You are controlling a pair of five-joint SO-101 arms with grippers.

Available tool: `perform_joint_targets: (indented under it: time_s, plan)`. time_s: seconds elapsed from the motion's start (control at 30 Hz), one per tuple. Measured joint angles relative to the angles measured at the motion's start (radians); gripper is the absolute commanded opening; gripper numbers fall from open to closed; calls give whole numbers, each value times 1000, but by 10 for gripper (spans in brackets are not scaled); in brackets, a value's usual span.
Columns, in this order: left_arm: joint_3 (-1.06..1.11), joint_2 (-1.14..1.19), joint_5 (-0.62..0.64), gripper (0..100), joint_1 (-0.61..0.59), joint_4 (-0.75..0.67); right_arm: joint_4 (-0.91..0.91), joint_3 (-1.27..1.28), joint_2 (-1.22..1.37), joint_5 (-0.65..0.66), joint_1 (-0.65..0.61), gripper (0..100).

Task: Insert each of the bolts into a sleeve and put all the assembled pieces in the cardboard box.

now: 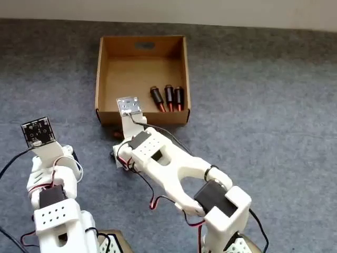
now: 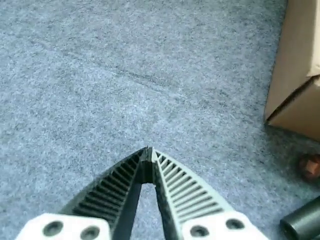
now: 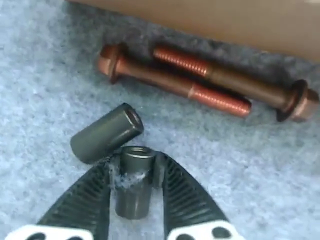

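My right gripper (image 3: 135, 164) is shut on a dark sleeve (image 3: 133, 187) that stands upright on the carpet between its fingers. A second dark sleeve (image 3: 106, 133) lies on its side just beyond. Past it, two copper bolts (image 3: 170, 80) (image 3: 240, 85) lie side by side along the outer wall of the cardboard box (image 3: 210, 22). In the high view, three assembled pieces (image 1: 168, 98) rest inside the box (image 1: 103, 74) near its front right corner. My left gripper (image 2: 147, 153) is shut and empty over bare carpet, left of the box corner (image 2: 295, 80).
Grey carpet covers the table. The left wrist view catches a bolt head (image 2: 310, 166) and a sleeve (image 2: 302, 224) near the box corner. The right arm (image 1: 174, 163) stretches toward the box's front left corner; the left arm (image 1: 52, 174) stands off to the left.
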Motion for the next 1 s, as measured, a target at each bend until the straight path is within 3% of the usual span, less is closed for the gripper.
perform_joint_targets:
  time_s: [0.2,0.5,0.63,0.7,1.0]
  plan:
    - [0,0,0,10,0,0,129,60,-169,161,95,5]
    - [0,0,6,10,0,0,153,405,-463,491,338,10]
    - [0,0,6,10,0,-2,153,499,-476,624,430,89]
    - [0,0,6,10,14,-2,153,503,-476,647,459,128]
    - [0,0,6,10,18,-5,149,516,-446,660,485,130]
